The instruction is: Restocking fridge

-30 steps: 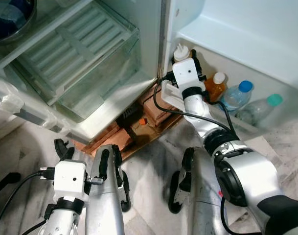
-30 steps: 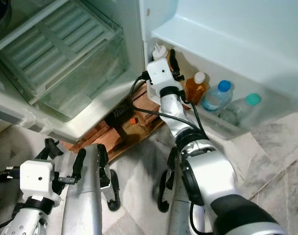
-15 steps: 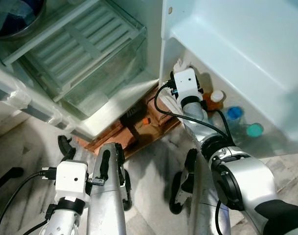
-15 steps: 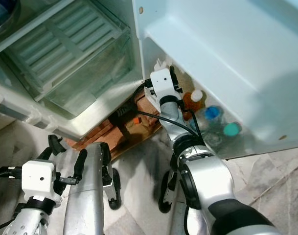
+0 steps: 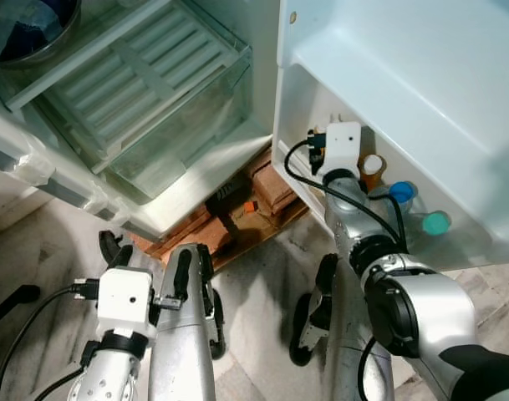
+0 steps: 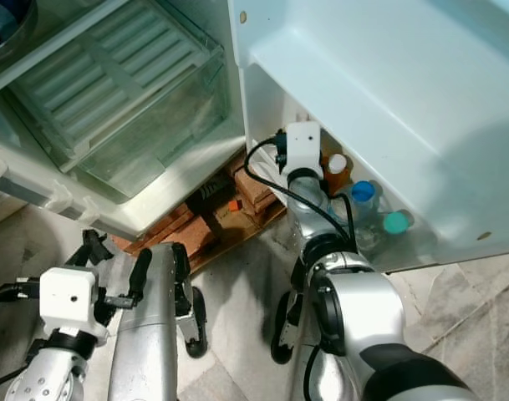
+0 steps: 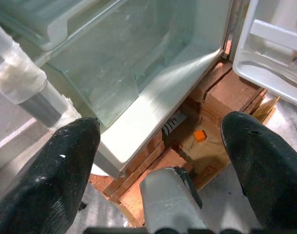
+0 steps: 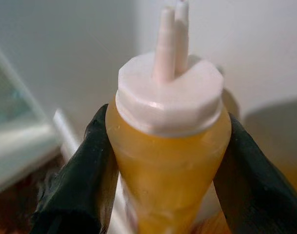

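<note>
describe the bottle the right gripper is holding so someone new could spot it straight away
Find the open fridge door's bottom shelf, where bottles stand in a row. At the hinge end, the right gripper grips a yellow squeeze bottle. Unlike the neighbouring white-capped amber bottle and blue-capped water bottle, it has a white cap with a thin nozzle.

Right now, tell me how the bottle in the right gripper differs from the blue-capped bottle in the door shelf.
The yellow squeeze bottle holds opaque yellow-orange contents; the blue-capped bottle is clear. The yellow squeeze bottle has a white cap with a nozzle; the blue-capped bottle has a flat blue cap. The right gripper is shut on the yellow squeeze bottle; the blue-capped bottle stands free. Both are upright at the fridge door shelf.
</note>
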`<state>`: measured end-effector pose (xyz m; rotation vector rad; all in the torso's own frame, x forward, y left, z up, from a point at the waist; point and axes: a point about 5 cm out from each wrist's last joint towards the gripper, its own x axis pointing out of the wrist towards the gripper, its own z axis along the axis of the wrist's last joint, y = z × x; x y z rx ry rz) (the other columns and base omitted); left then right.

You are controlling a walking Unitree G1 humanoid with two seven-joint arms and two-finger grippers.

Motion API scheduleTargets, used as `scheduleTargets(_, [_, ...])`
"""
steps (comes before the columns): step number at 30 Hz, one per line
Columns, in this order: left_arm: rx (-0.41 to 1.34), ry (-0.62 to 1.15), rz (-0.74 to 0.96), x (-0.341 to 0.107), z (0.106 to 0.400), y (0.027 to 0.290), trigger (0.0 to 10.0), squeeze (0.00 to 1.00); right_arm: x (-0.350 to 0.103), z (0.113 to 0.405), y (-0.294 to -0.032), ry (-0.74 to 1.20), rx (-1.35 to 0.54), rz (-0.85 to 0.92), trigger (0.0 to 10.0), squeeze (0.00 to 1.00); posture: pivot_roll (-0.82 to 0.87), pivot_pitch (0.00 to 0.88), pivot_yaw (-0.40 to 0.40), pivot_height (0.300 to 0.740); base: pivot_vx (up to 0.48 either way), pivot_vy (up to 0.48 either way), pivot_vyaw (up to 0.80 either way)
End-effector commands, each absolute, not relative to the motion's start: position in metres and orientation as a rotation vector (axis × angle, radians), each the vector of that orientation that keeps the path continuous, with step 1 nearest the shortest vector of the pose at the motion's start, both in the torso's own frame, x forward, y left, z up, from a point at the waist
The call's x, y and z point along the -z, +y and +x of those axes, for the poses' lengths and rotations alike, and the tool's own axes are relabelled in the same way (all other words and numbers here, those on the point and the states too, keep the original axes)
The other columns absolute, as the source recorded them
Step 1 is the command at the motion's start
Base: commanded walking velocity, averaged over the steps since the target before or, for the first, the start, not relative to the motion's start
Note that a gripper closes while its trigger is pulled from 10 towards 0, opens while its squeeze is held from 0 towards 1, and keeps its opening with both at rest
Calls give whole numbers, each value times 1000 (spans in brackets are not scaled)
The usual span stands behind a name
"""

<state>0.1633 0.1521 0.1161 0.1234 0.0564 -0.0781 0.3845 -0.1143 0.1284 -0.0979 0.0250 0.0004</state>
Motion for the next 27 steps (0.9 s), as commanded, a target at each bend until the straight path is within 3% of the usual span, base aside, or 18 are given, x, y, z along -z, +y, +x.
scheduleTargets(1, [76,109,138,-106,161,156,10000,0,-114,378,-104,85,-34,-92,10000,1000,379,389,60,559,0,0,0])
scheduleTargets(8, [87,97,143,-105,170,156,10000,0,-128,382,-96,12,-70,-127,10000,1000,361,366,59,559,0,0,0])
scheduleTargets(21, [110,15,164,-108,210,158,10000,0,-162,393,-85,-112,-137,-163,10000,1000,309,240,64,559,0,0,0])
scheduleTargets(27, [124,-24,173,-109,230,159,10000,0,-156,394,-86,-29,-173,-190,10000,1000,266,172,76,559,0,0,0])
